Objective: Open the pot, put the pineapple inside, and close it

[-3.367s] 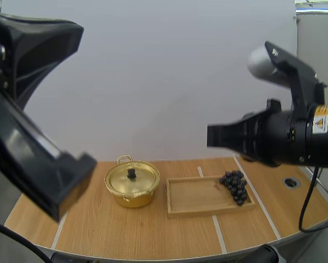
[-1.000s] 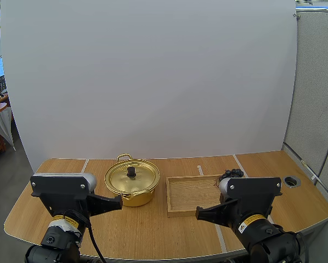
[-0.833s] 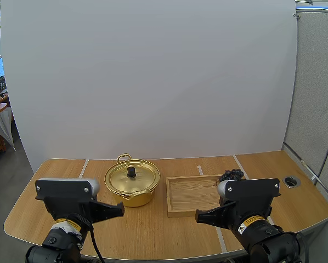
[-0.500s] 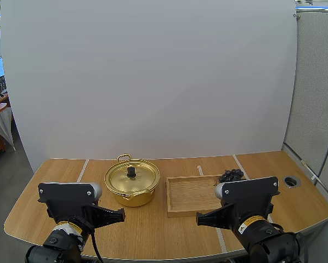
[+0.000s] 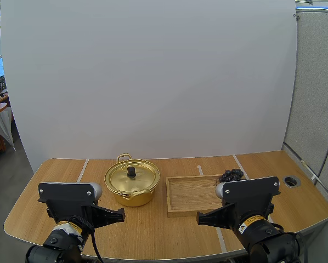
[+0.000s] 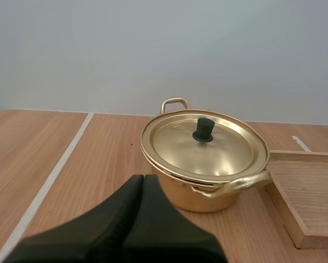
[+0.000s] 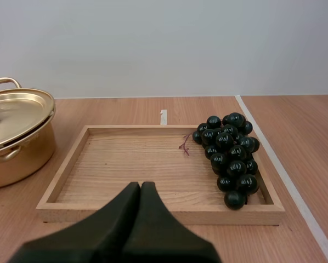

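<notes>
At the table's (image 5: pixel 153 233) near edge both arms crouch low, each bearing a yellow label (image 5: pixel 247 221), its writing unreadable. The left gripper (image 6: pixel 143 178) and right gripper (image 7: pixel 140 186) are clenched empty, pointing away. The lidded pot (image 5: pixel 132 184) stands left of the tray (image 5: pixel 190 200), with grapes (image 7: pixel 228 155) lying at the tray's right end.

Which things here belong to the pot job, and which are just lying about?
Job:
- pot, with its lid on
- pineapple (out of view, probably in the closed pot)
- left hand and right hand, both shut

Lying about:
- wooden tray and the grapes on it
- white tape lines on the table
</notes>
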